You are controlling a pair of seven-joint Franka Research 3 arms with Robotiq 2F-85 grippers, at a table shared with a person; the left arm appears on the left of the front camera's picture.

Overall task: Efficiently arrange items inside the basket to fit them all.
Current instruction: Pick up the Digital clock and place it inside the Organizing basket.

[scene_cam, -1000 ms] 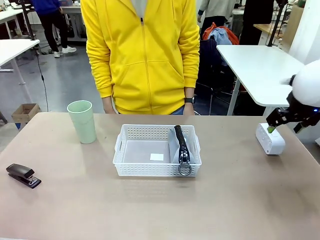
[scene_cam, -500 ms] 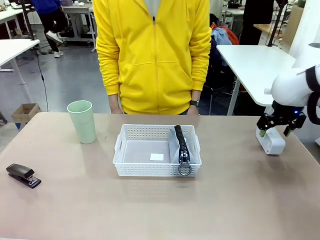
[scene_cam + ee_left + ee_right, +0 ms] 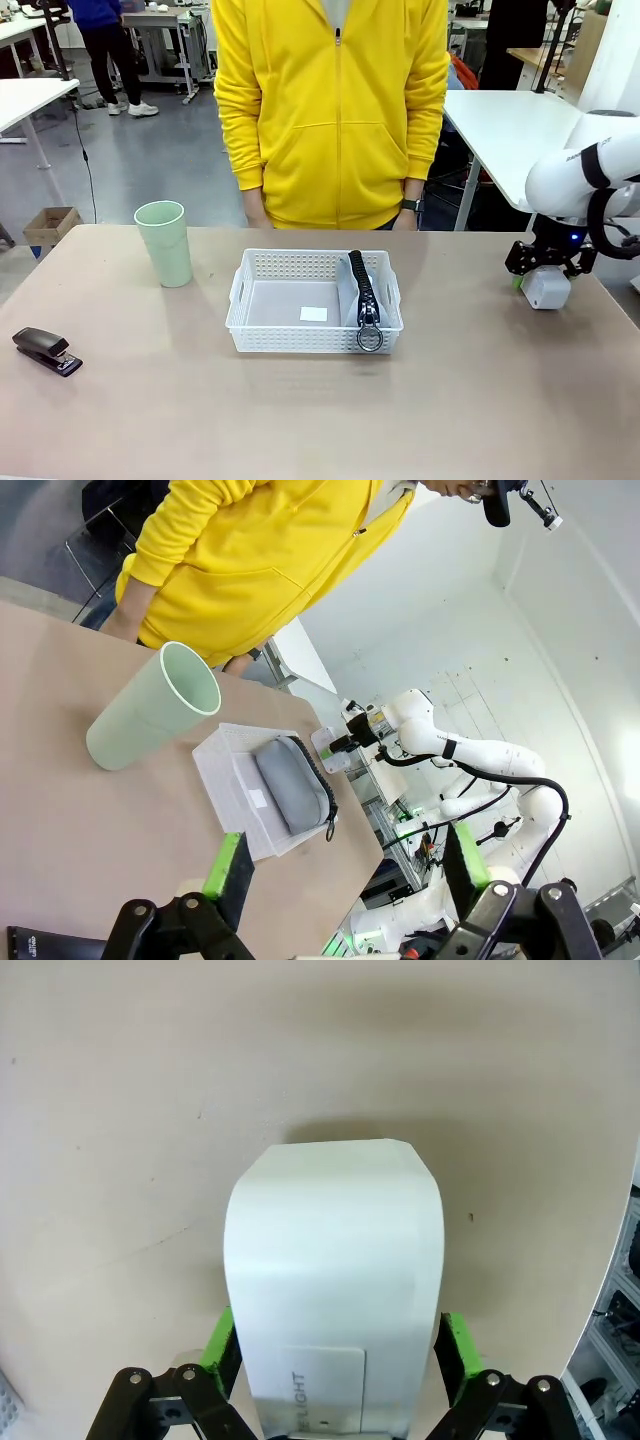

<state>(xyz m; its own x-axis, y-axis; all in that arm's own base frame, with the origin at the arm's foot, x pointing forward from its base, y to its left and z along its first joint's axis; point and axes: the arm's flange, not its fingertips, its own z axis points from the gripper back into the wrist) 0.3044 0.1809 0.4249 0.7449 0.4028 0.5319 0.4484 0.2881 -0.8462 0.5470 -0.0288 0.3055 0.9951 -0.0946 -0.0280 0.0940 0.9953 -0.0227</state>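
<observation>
At the counter's (image 3: 480,400) right end, the right hand (image 3: 338,1342) straddles the white rounded box (image 3: 335,1260).
Its right wrist view shows a green pad at each long side of the box, which lies flat with a printed label toward the wrist; whether the pads press it I cannot tell. The front view places box and hand well apart from the white lattice basket (image 3: 300,338) mid-counter, where the grey zip pouch (image 3: 365,290) lies along the right side, ring pull over the front wall. Farther left stand the pale green cup (image 3: 165,243) and, near the edge, the black stapler (image 3: 45,350). The left wrist view shows the left hand (image 3: 345,860) released, jaws wide, holding nothing.
</observation>
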